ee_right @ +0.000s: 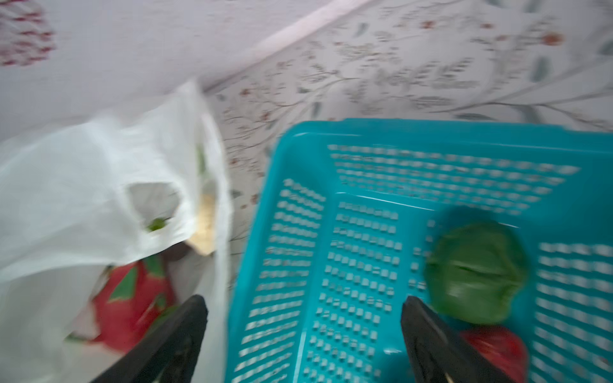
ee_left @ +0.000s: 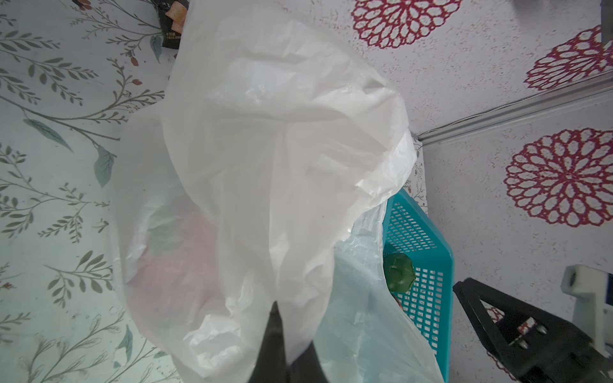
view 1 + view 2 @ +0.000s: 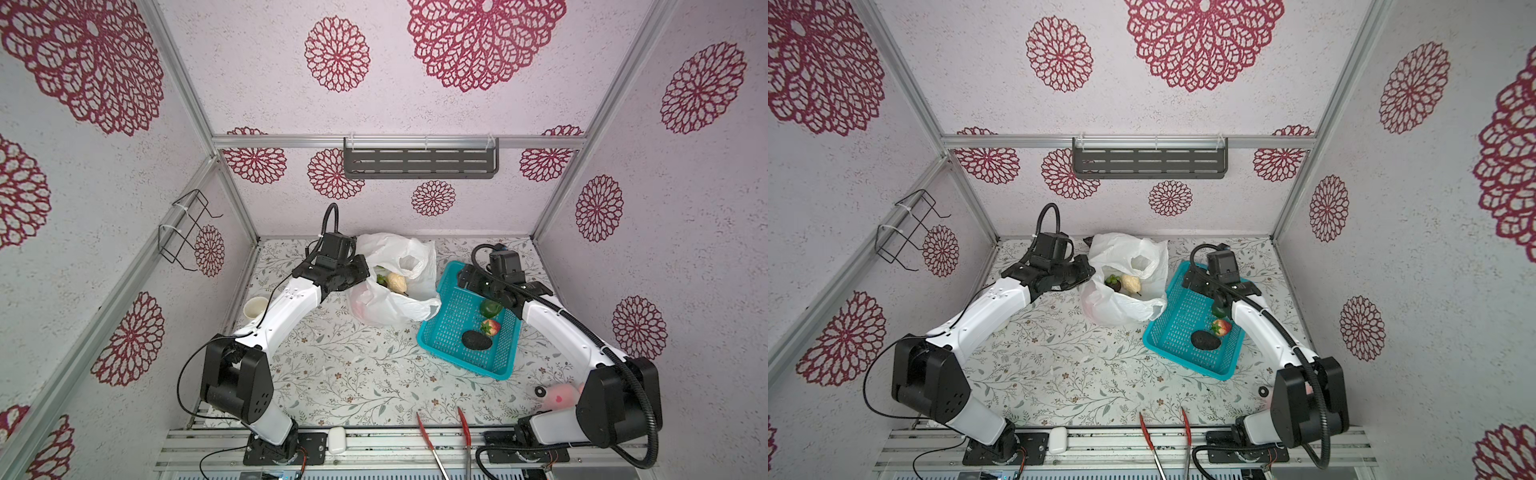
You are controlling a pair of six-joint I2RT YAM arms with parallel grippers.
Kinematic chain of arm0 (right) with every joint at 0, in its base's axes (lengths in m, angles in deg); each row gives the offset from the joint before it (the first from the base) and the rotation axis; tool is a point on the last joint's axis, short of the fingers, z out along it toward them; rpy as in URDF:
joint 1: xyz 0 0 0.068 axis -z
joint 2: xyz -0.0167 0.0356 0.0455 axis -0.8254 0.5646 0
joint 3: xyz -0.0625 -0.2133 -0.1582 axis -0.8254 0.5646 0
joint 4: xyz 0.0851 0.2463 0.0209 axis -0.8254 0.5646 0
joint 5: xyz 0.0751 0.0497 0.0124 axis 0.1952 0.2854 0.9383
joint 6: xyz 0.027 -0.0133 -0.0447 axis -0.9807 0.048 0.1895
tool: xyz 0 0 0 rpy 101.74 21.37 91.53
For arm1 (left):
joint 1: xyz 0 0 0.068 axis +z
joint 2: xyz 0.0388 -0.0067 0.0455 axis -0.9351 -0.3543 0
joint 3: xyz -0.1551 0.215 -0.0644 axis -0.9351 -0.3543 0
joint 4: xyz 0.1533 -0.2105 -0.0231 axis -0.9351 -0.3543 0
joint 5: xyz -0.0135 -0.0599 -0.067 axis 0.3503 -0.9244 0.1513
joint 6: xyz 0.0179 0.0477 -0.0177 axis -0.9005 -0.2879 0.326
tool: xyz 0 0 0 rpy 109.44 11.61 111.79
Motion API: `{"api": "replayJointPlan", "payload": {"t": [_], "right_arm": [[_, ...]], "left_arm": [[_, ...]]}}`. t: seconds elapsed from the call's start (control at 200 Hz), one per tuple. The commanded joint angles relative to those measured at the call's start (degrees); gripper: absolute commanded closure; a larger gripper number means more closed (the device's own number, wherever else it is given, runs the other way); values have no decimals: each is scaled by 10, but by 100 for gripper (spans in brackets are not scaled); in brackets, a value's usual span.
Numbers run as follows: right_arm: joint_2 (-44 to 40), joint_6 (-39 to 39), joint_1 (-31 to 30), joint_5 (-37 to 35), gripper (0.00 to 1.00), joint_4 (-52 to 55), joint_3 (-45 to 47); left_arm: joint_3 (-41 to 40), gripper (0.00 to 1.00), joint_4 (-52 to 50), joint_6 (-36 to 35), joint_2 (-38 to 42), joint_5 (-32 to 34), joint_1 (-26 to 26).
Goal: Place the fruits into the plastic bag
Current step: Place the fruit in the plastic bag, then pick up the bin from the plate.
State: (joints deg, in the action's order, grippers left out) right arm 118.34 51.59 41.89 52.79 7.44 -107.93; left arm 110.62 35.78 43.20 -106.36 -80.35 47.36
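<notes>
Left arm: elbow bent, forearm running toward 1 o'clock. Left gripper (image 3: pixel 358 271) is clamped on the bag (image 3: pixel 386 316) rim at its 9 o'clock, bag mouth open. Bag holds pear (image 3: pixel 397 281), dark fruit (image 3: pixel 1113 283) and dragon fruit (image 1: pixel 132 295). Right arm reaches toward 11 o'clock over the basket (image 3: pixel 449 332), which touches the bag at the bag's 4. Right gripper (image 1: pixel 303 308): jaws wide, empty. Wrist view is blurred. In basket: green fruit (image 3: pixel 491 308), strawberry (image 3: pixel 491 326) at its 6, avocado (image 3: pixel 476 340) at its 7.
</notes>
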Motion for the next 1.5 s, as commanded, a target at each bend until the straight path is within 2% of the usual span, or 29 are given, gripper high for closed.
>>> {"api": "replayJointPlan", "payload": {"t": [0.0, 0.12, 0.325, 0.515, 0.836, 0.946, 1.136, 1.196, 1.361, 1.496], "right_arm": [[18, -29, 24, -73, 6, 36, 4], [58, -34, 41, -62, 5, 36, -2], [128, -50, 49, -90, 5, 72, -28], [147, -59, 49, -69, 5, 27, -5], [188, -27, 49, -37, 15, -13, -2], [190, -27, 49, -29, 23, -24, 5], [165, -19, 49, -16, 58, -52, 23], [151, -15, 46, -12, 65, -56, 24], [101, 18, 20, 29, 66, -77, 4], [60, 72, -36, 77, 64, -123, -32]], "left_arm": [[3, 100, 3, 7, 12, 1, -3], [0, 100, 1, 7, 18, 5, -2], [-14, 100, 0, 6, 34, 15, -2], [-14, 100, 0, 6, 33, 14, -2], [-5, 100, 0, 7, 26, 12, -2], [-6, 100, -1, 7, 27, 11, -2], [-5, 100, -2, 7, 26, 11, -2], [-4, 100, -1, 7, 25, 10, -2], [-1, 100, -2, 7, 19, 5, -2], [4, 100, -2, 7, 14, 2, -3]]}}
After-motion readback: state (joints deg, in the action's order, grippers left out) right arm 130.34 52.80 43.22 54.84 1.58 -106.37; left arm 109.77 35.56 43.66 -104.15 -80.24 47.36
